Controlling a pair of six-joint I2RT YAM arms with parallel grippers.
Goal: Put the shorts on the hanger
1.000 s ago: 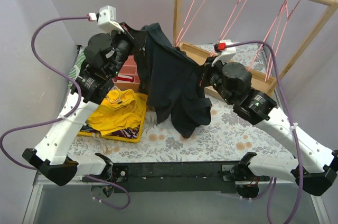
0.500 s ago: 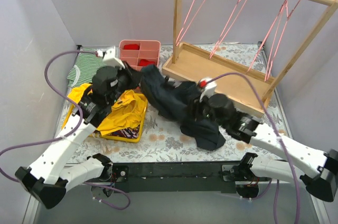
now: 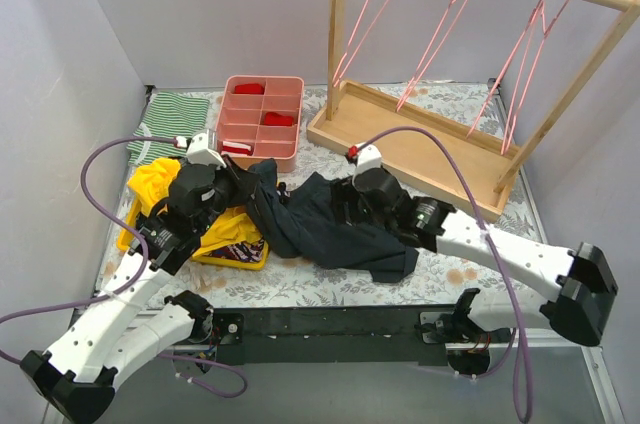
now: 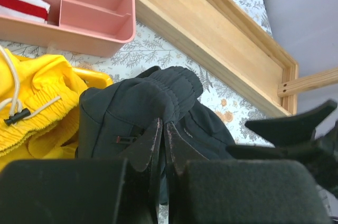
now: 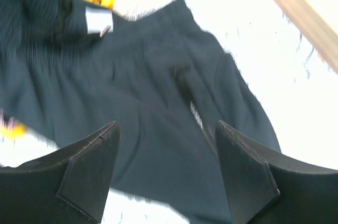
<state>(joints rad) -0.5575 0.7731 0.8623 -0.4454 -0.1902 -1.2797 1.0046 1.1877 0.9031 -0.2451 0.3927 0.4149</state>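
Observation:
The dark navy shorts [image 3: 335,234] lie crumpled on the flowered table, between the two arms. My left gripper [image 3: 250,187] is shut on a fold of their elastic waistband, seen between its closed fingertips in the left wrist view [image 4: 162,124]. My right gripper [image 3: 338,206] hovers low over the shorts with its jaws wide apart and nothing between them; below it the dark fabric [image 5: 158,92] fills the right wrist view. Several pink wire hangers [image 3: 440,36] hang from the wooden rod at the back right, apart from both grippers.
A wooden rack base [image 3: 400,139] with an upright post stands behind the shorts. A pink compartment box [image 3: 262,119] sits at the back left. A yellow garment [image 3: 165,184] fills a yellow tray [image 3: 230,259] under my left arm. A striped cloth [image 3: 170,124] lies by the left wall.
Both arms came down from holding the shorts up in the air. The shorts now rest on the table. The right gripper opened and let go of them; the left stayed shut.

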